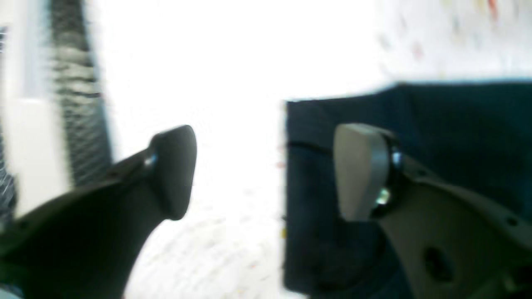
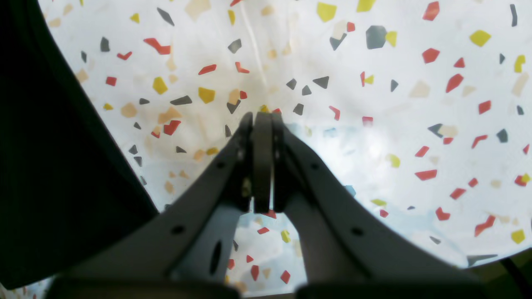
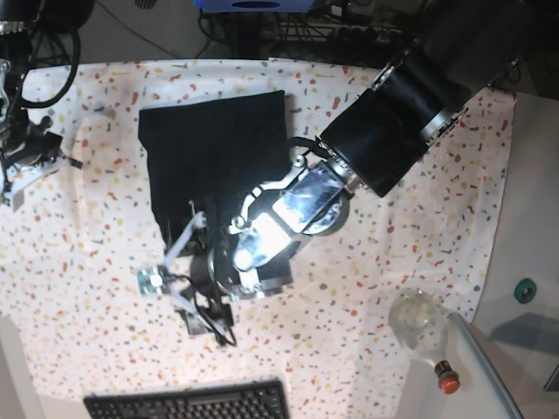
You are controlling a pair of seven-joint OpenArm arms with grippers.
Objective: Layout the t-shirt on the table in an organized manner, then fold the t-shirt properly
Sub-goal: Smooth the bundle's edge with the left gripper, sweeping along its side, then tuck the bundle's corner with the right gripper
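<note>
- Two pincers noted. Left pincer (image 3: 175, 262) hangs low over the counter (image 3: 419, 253) at about 6 o'clock of the t-shirt (image 3: 214, 153), its jaws spread apart with nothing between them; wrist view is smeared, so the arm is likely in motion.
- Right pincer (image 2: 262, 120) sits pressed together and empty over bare speckled cloth, well out at 9 o'clock of the garment in the base view.
- T-shirt lies at roughly 11 o'clock of the counter's middle, as a compact dark rectangle with fairly straight edges. It looks folded at least once; how many layers, cannot tell.
- Risk 1: in the left wrist view one finger (image 1: 361, 170) overlaps the near edge of the fabric. If a pad snags the hem while the arm moves, the top layer could lift or skew and undo the fold.
- Risk 2: the left forearm crosses above the garment's 4 o'clock corner. A low sweep could drag that corner out of square.
- Risk 3: soft fabric, nothing pinning it. A released flap may spring back or wrinkle.
- Risk 4: a glass bulb-like object (image 3: 417, 316) stands at 5 o'clock near the counter edge and a keyboard (image 3: 188, 403) at 6 o'clock; a wide retreat of the left arm could knock either.
</note>
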